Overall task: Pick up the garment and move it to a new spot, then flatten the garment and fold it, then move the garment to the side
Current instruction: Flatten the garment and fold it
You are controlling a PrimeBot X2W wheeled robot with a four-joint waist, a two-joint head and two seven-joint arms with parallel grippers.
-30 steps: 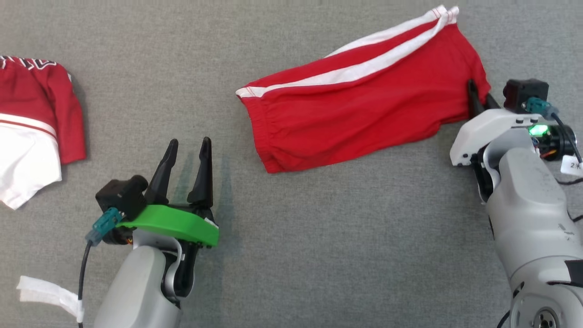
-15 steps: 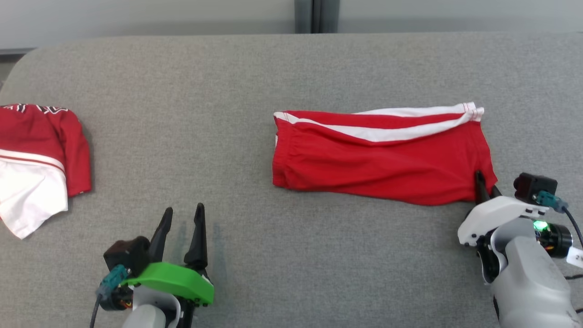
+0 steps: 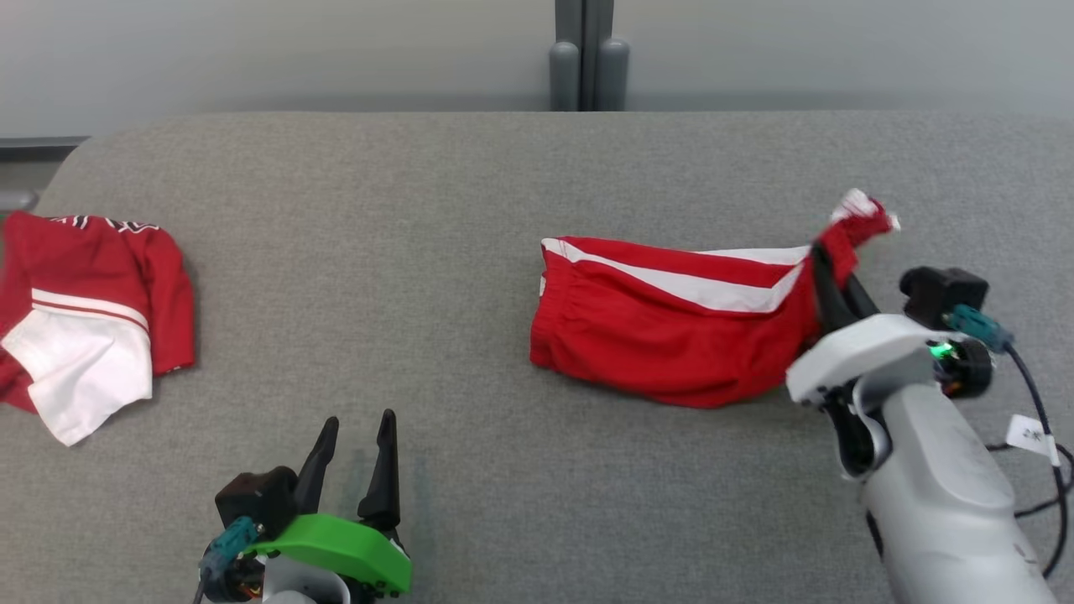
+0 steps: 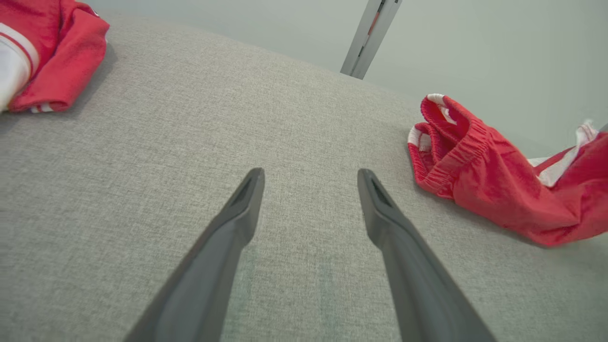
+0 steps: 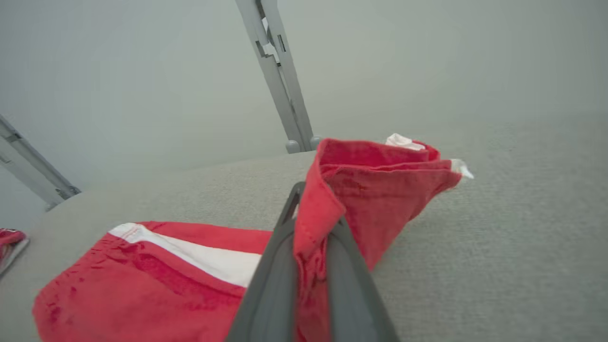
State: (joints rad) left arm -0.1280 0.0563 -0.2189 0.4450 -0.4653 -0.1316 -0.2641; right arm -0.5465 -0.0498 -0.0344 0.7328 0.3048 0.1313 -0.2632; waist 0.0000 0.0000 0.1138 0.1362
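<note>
1. Head view: the red shorts (image 3: 671,344) lie on the grey worktop (image 3: 419,252), nearer the robot than the grey post (image 3: 585,59) and starting just left of it. Their long axis runs crosswise, waistband end almost under the post and leg end far to the post's right. The right pincer (image 3: 826,264) is clamped on that far leg end. The leg-hem corner (image 3: 856,222) stands bunched above the cloth, while the rest lies on the worktop. The right forearm slopes up from the near right, fingers pointing away from the robot and slightly toward the post. The left pincer (image 3: 359,417) hangs spread and empty, well left of the post and close to the robot. A red-and-white garment (image 3: 84,319) lies far to the post's left.

2. Left wrist view: the left pincer's (image 4: 311,173) two fingers gape over bare worktop. The shorts' (image 4: 494,190) waistband end sits off to their right, below the post (image 4: 370,33), well apart from the fingertips.

3. Right wrist view: the right pincer (image 5: 311,213) has closed tightly on a fold of the hem, red cloth draping over both fingers. The body of the shorts (image 5: 156,270) trails from it toward the post's (image 5: 280,80) side.

4. Judgement: the right arm holds the end and is much nearer. Any carry will trail the shorts lengthwise behind that corner, waistband last.
</note>
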